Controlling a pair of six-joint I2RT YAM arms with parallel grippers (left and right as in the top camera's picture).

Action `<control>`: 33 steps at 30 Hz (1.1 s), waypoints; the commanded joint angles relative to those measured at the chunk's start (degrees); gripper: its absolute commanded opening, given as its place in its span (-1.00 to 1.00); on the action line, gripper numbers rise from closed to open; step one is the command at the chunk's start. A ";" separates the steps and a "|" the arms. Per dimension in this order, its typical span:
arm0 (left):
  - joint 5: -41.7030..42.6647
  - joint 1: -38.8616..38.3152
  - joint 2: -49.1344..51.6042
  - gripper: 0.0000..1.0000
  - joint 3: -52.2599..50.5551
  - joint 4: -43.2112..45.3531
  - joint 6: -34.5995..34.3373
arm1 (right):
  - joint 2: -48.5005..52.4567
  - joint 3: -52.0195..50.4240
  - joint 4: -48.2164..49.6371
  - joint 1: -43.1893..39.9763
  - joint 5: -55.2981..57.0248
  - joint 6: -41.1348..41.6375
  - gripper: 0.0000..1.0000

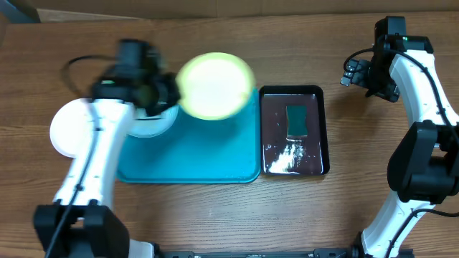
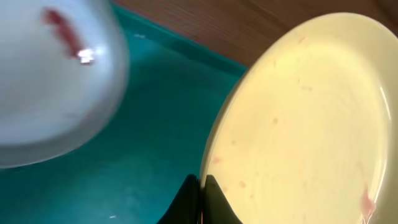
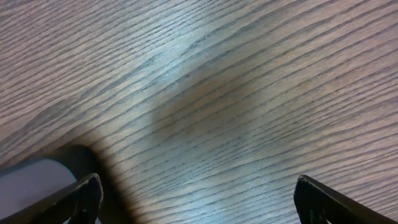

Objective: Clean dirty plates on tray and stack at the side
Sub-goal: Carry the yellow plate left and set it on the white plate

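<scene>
At the far left of the overhead view, a round white plate [image 1: 63, 129] lies on the wooden surface [image 1: 215, 215], off the tray. It looks like the start of the side stack, though whether it is clean cannot be told.

Just right of it, the left hand [image 1: 159, 92] is clamped on the rim of the round pale yellow plate [image 1: 215, 86]. The plate is raised and tilted over the upper edge of the large flat turquoise plastic tray [image 1: 193, 161]. The left wrist view shows faint reddish specks on this plate, but it has probably been wiped already.

A round white plate [image 2: 50, 81] sits on the tray's upper left part with a red smear on it, not yet cleaned.

Right of the tray is a narrow glossy dark tray [image 1: 276, 122] holding a green sponge [image 1: 296, 120] and catching a white glare of light.

At the upper right, the right hand [image 1: 353, 72] hangs over bare wood, fingers wide apart and holding nothing.

By this reckoning at most one plate is finished; one remains to be cleaned and stacked, the yellow one probably only to be stacked.
</scene>
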 commanded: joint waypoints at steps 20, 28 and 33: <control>-29.92 40.06 0.39 -0.91 0.74 -5.53 -4.26 | -0.31 0.94 0.15 0.20 0.17 0.26 1.00; -30.36 40.02 5.73 -0.91 0.74 -3.45 -4.66 | -0.31 0.94 0.17 0.20 0.17 0.26 1.00; -26.86 40.00 9.35 -0.92 0.74 -0.68 -3.32 | -0.31 0.92 0.17 0.20 0.15 0.26 1.00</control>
